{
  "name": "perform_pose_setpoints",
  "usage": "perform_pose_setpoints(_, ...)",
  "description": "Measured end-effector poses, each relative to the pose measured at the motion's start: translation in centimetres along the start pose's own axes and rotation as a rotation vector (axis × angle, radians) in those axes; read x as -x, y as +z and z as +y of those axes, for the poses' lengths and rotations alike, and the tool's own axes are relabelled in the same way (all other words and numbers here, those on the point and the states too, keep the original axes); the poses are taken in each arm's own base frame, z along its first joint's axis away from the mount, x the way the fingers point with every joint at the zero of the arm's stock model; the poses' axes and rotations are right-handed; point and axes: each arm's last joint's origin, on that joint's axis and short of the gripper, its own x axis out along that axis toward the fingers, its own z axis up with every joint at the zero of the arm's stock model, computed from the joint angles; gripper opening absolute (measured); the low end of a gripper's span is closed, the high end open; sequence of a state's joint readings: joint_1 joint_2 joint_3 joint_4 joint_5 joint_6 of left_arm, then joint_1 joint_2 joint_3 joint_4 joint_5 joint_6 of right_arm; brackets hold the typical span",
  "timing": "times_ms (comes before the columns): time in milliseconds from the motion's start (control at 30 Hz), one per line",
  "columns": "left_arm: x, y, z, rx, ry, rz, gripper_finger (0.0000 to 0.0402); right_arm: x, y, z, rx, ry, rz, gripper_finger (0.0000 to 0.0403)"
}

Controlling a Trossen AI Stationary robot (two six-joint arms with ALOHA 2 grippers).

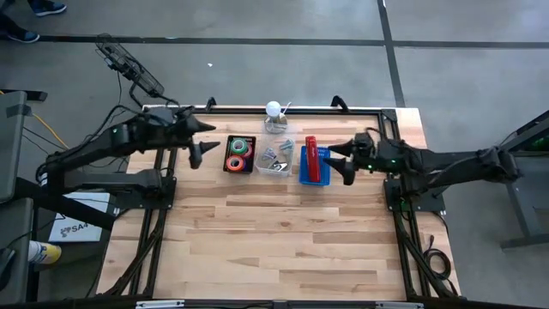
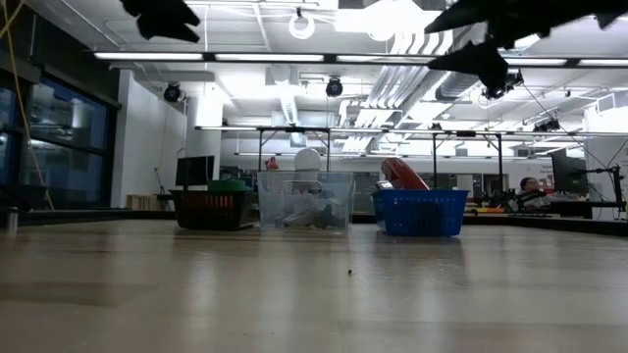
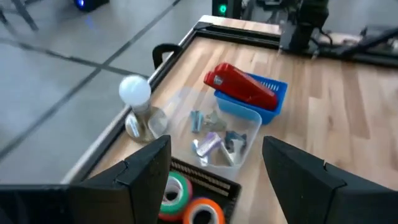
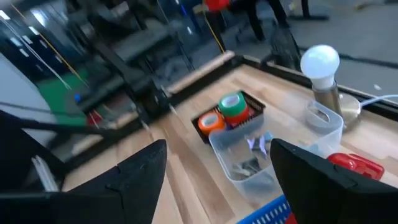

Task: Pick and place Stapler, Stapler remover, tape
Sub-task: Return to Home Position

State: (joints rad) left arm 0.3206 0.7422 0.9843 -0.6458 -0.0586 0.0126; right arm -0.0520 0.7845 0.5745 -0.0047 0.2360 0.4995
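From above, three containers sit in a row at the upper middle of the wooden counter (image 1: 283, 240). On the left of the row, a dark basket (image 1: 228, 165) holds the tape rolls (image 1: 239, 153), with green, red-orange and pink showing. Just beside it, in the middle, a transparent bin (image 1: 280, 171) holds small grey and pale pieces, probably the staple removers (image 1: 271, 157). On the right, a blue basket (image 1: 304, 174) carries the red stapler (image 1: 311, 153), which lies lengthwise in it. A white bulb (image 1: 274, 109) on a small base stands just above the bin. The left claw (image 1: 202, 142) hangs left of the dark basket and the right claw (image 1: 342, 162) just right of the blue basket. Both have their fingers spread and hold nothing.

From counter height, the three containers stand in the middle distance in the same order. The stapler's red tip rises above the blue basket's rim and the bulb shows behind the bin. Both claws are dark shapes at the top edge, high above the counter. A person sits far off at the right.

The left wrist view looks between two widely parted fingers at the tape rolls, the bin and the stapler in its basket.

The right wrist view shows the same gap, with the rolls, bin and bulb beyond.
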Motion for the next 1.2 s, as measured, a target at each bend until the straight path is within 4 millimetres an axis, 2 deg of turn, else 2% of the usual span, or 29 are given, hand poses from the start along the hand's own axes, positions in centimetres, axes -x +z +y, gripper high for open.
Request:
perform_pose_setpoints(233, 1.8, -3.8, -0.1, 0.182, -0.052, -0.093, 0.0250, 2.4, -3.7, -2.9, -0.073, 0.063, -0.209, 0.0279)
perform_pose_setpoints(500, 0.2, -8.9, -0.4, 0.325, -0.140, -0.245, 0.0250, 3.6, -7.8, -5.4, -0.116, 0.142, -0.316, 0.0279)
perform_pose_setpoints(633, -0.6, -10.4, -0.5, 0.346, -0.153, -0.312, 0.0250, 4.0, -8.7, -5.9, -0.116, 0.155, -0.324, 0.0279)
perform_pose_setpoints(833, -2.6, -13.6, -0.5, 0.406, -0.130, -0.310, 0.0250, 4.2, -9.6, -6.6, -0.107, 0.084, -0.242, 0.0279)
perform_pose_setpoints(1000, -4.2, -16.0, -0.7, 0.459, -0.149, -0.344, 0.0250, 4.4, -9.8, -6.6, -0.101, 0.108, -0.223, 0.0279)
perform_pose_setpoints(1200, -5.1, -17.8, -0.7, 0.486, -0.164, -0.384, 0.0250, 4.7, -9.7, -6.6, -0.114, 0.130, -0.222, 0.0279)
